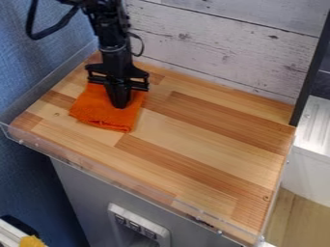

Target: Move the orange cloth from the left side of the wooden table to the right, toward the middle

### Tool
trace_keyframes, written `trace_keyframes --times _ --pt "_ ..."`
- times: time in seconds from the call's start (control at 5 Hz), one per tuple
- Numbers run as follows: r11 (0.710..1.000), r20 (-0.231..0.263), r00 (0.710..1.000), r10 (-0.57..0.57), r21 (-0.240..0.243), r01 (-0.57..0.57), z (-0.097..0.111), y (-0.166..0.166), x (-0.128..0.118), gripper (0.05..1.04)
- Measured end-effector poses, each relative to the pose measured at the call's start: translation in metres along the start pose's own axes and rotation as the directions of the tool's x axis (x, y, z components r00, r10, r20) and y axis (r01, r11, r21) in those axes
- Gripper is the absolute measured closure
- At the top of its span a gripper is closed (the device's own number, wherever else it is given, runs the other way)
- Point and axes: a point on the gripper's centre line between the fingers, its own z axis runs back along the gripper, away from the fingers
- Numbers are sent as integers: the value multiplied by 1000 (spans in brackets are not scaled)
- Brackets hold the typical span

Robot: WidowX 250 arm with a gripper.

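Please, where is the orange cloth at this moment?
In the camera view, the orange cloth lies toward the left back of the wooden surface, directly under the black pincer.

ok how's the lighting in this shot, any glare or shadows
In the camera view, light falls softly across the wooden top, with small glints along the clear rim; the black gripper is so dark that its details merge, while the orange cloth stays clearly lit.

The robot arm (111, 36) is black, with jointed, blocky segments, loops of black cable (54, 30), and a wide crossbar above its gripper (118, 104).
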Motion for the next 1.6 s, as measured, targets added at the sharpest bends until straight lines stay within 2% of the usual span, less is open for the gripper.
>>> trace_keyframes --times 0.2,0.6,0.8,1.0,1.2,1.4,1.6 --pt "997 -7 998 -67 23 67 -1 -9 8 1025" --pt "986 -53 986 -161 34 163 -1 -36 16 1001" --pt "979 -112 973 -202 15 205 2 -52 9 847" --pt "977 -160 964 -211 -2 214 9 -69 -2 594" --pt "976 -142 965 -218 -6 220 33 -85 -13 295" --pt "975 -108 969 -223 -6 224 55 -97 -27 87" --pt "975 -76 972 -222 -3 222 73 -111 -43 84"
